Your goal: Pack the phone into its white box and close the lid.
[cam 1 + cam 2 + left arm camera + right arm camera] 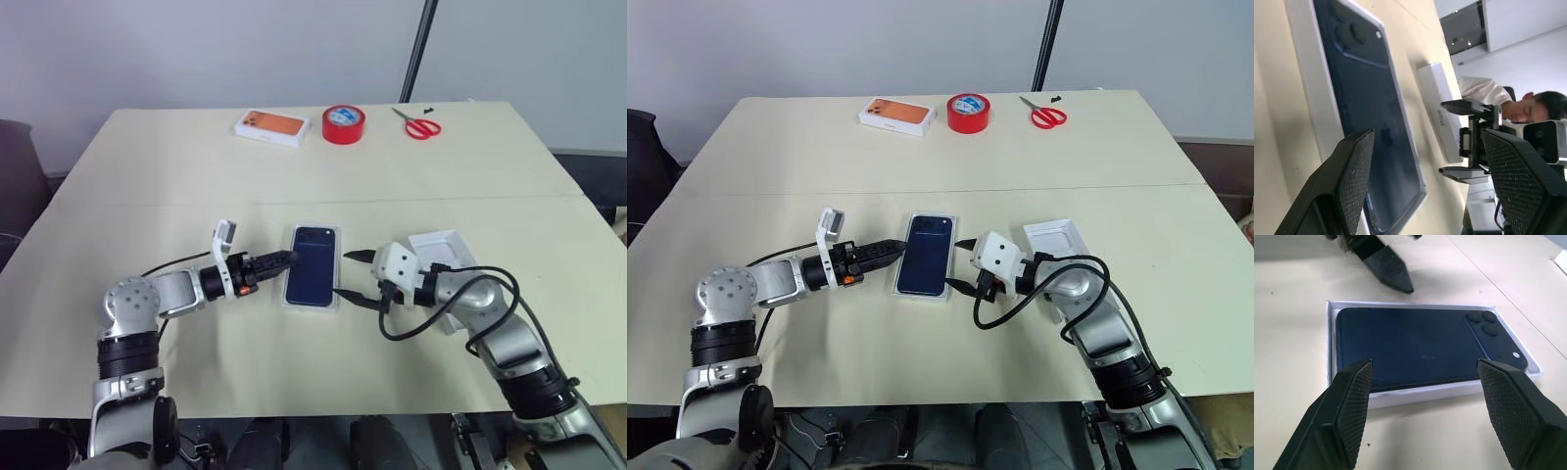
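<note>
Phone: the slim dark navy-blue glossy smartphone (313,264) lay camera-side up inside the shallow white tray (1331,342).
Left gripper (284,260): jaws spread wide, empty, just beside the tray's left edge.
Right gripper (351,277): jaws wide apart, empty, just beside its right edge.
Lid: the all-white shell (443,248) rested behind the right arm.
Risk: the right arm could knock the lid; a tilted lid might jam on the tray.

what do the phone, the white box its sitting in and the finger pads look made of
The phone: likely glass back, dark navy and glossy, showing faint reflections. The white box: probably matte paperboard, with thin low walls and crisp edges. The right gripper's finger pads: black, probably rubber or textured plastic, with a fine dotted grip pattern.
</note>
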You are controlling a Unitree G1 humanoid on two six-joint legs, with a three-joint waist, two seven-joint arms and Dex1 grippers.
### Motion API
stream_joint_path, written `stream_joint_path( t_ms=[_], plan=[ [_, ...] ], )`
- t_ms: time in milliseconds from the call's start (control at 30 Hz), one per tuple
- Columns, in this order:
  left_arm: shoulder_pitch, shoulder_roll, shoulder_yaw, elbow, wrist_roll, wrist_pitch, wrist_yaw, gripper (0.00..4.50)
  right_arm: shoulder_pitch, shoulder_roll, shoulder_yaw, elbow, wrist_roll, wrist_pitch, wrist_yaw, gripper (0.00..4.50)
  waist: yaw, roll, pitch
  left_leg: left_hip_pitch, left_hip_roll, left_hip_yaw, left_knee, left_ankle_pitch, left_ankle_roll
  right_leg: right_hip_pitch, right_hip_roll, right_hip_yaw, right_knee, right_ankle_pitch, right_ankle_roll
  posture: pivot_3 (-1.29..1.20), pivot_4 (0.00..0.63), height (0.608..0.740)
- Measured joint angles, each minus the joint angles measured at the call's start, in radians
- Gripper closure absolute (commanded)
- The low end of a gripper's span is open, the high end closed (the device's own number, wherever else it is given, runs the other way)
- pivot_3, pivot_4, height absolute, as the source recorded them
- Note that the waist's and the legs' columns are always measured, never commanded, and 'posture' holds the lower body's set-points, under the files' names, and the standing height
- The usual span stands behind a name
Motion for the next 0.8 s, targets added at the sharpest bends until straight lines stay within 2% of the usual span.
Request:
stream_joint_path(
  t_ms=[167, 200, 267, 333, 433, 467, 667, 800],
  plan=[
    [0.000, 0.050, 0.019, 0.000, -0.008, -0.014, -0.009, 0.87, 0.000, 0.000, 0.000, 0.009, -0.002, -0.002, -0.010, 0.93, -0.003, 0.000, 0.000, 0.000, 0.000, 0.000, 0.000, 0.000, 0.000, 0.000, 0.000, 0.000, 0.000, 0.000, 0.000, 0.00, 0.150, 0.740],
    [0.000, 0.063, 0.017, 0.003, 0.013, -0.046, -0.018, 1.09, 0.000, 0.000, 0.000, 0.013, -0.003, -0.002, -0.012, 1.19, -0.002, 0.000, 0.000, 0.000, 0.000, 0.000, 0.000, 0.000, 0.000, 0.000, 0.000, 0.000, 0.000, 0.000, 0.000, 0.00, 0.150, 0.740],
    [-0.003, 0.087, -0.001, 0.036, 0.088, -0.146, -0.019, 1.70, 0.000, -0.001, 0.000, 0.020, -0.016, -0.003, -0.023, 1.78, 0.000, 0.000, 0.000, 0.000, 0.000, 0.000, 0.000, 0.000, 0.000, 0.000, 0.000, 0.000, 0.000, 0.000, 0.000, 0.00, 0.150, 0.740],
    [-0.005, 0.116, -0.055, 0.104, 0.222, -0.299, -0.020, 2.75, -0.004, -0.002, -0.001, 0.042, -0.048, -0.022, -0.051, 2.80, 0.001, 0.000, 0.000, 0.000, 0.000, 0.000, 0.000, 0.000, 0.000, 0.000, 0.000, 0.000, 0.000, 0.000, 0.000, 0.00, 0.150, 0.740],
    [-0.004, 0.109, -0.105, 0.145, 0.299, -0.391, -0.049, 4.28, -0.026, -0.005, 0.011, 0.109, -0.123, -0.062, -0.088, 4.33, 0.002, 0.000, 0.000, 0.000, -0.001, 0.000, 0.000, 0.000, 0.000, 0.000, 0.000, 0.000, 0.000, 0.000, 0.000, 0.00, 0.150, 0.740],
    [-0.003, 0.096, -0.123, 0.146, 0.308, -0.400, -0.058, 4.44, -0.034, -0.006, 0.019, 0.127, -0.142, -0.072, -0.094, 4.46, 0.003, 0.000, 0.000, 0.000, -0.001, 0.000, 0.000, 0.000, 0.000, 0.000, 0.000, 0.000, -0.001, 0.000, 0.000, 0.00, 0.150, 0.740],
    [-0.005, -0.004, -0.199, 0.147, 0.353, -0.432, -0.075, 4.44, -0.057, -0.004, 0.067, 0.186, -0.238, -0.111, -0.124, 4.46, -0.001, 0.000, 0.000, 0.000, 0.000, 0.000, 0.000, 0.000, 0.000, 0.000, 0.000, 0.000, 0.000, 0.000, 0.000, 0.00, 0.150, 0.740],
    [-0.015, -0.035, -0.230, 0.139, 0.368, -0.417, -0.080, 4.44, -0.061, 0.021, 0.072, 0.194, -0.253, -0.110, -0.132, 4.46, -0.003, 0.000, 0.000, 0.000, 0.000, 0.000, 0.000, 0.000, 0.000, 0.000, 0.000, 0.000, 0.000, 0.000, 0.000, 0.00, 0.150, 0.740]
  ],
)
